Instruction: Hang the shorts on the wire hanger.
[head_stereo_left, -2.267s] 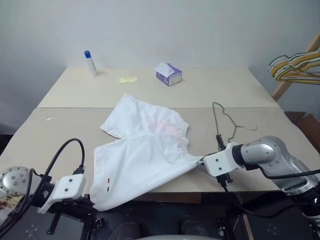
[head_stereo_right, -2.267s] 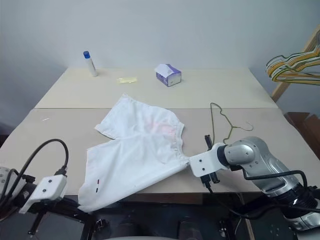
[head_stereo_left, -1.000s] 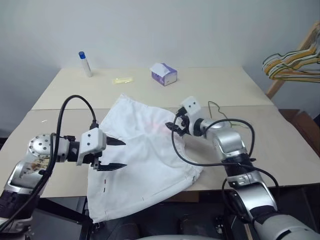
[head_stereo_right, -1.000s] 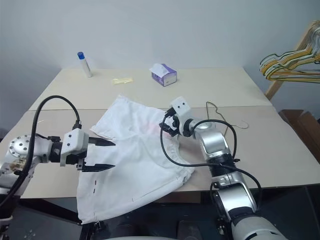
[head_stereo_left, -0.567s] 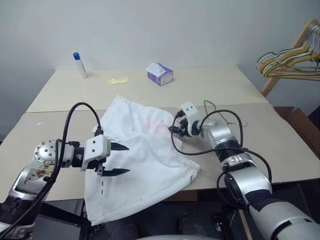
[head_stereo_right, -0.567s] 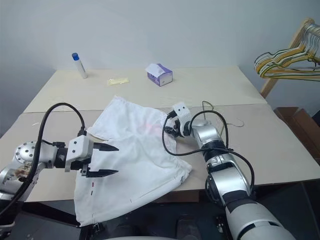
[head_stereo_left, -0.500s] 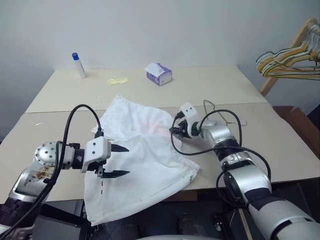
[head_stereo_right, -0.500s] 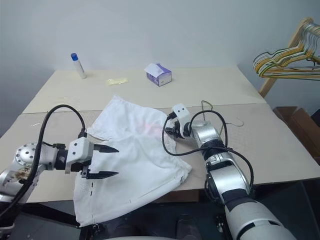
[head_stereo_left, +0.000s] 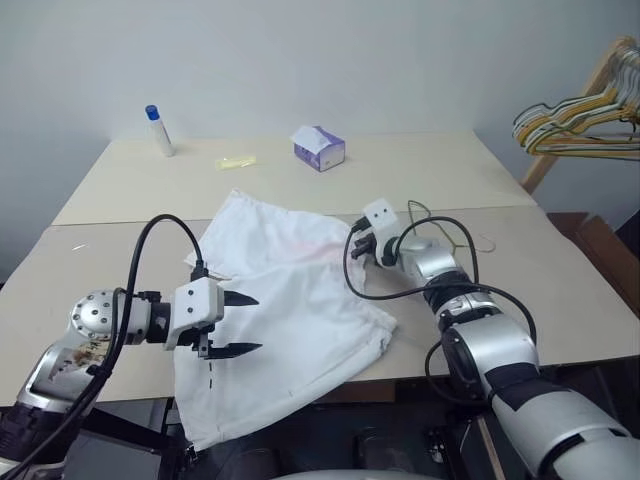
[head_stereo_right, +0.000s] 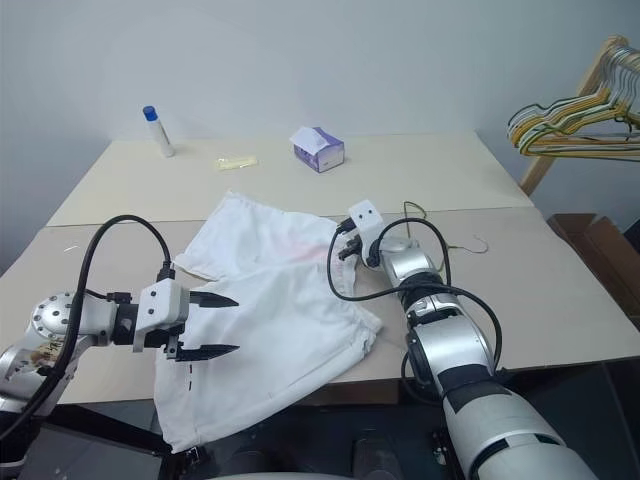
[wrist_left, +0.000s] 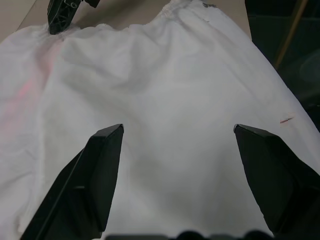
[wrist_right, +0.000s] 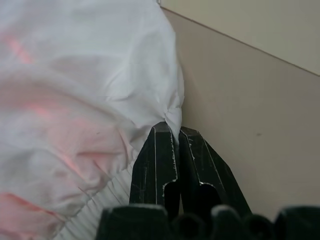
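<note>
The shorts (head_stereo_left: 290, 310) lie spread on the beige surface (head_stereo_left: 560, 290), one leg hanging over the near edge, waistband toward the robot's right. A faint pink stain shows near the waistband, and a small dark mark sits low on the overhanging part.

R gripper (wrist_right: 172, 142): jaws clenched, pinching a small fold of the white fabric at the far corner of the waistband; the wrist view shows cloth bunched right at the tips. In the head view this gripper (head_stereo_left: 362, 246) sits at the shorts' upper right corner, low against the surface.

L gripper (head_stereo_left: 240, 324): jaws released, spread wide, pointing to the robot's right over the near-left part of the shorts. From its wrist cam both black fingers (wrist_left: 100, 170) frame the cloth w/ nothing between them; whether the lower tip brushes the fabric is hard to say from here, prob. just above it.

The wire hanger (head_stereo_right: 445, 235) lies flat on the surface just beyond the R arm, its hook toward the right, apart from the shorts and partly hidden by the arm and cable.

Farther back on the surface: a bottle with a blue cap (head_stereo_left: 158, 130), a small yellowish scrap (head_stereo_left: 233, 161), and a purple tissue box (head_stereo_left: 320, 148). A bunch of coloured hangers (head_stereo_left: 575, 125) hangs on a wooden rack at the far right, off the surface.
</note>
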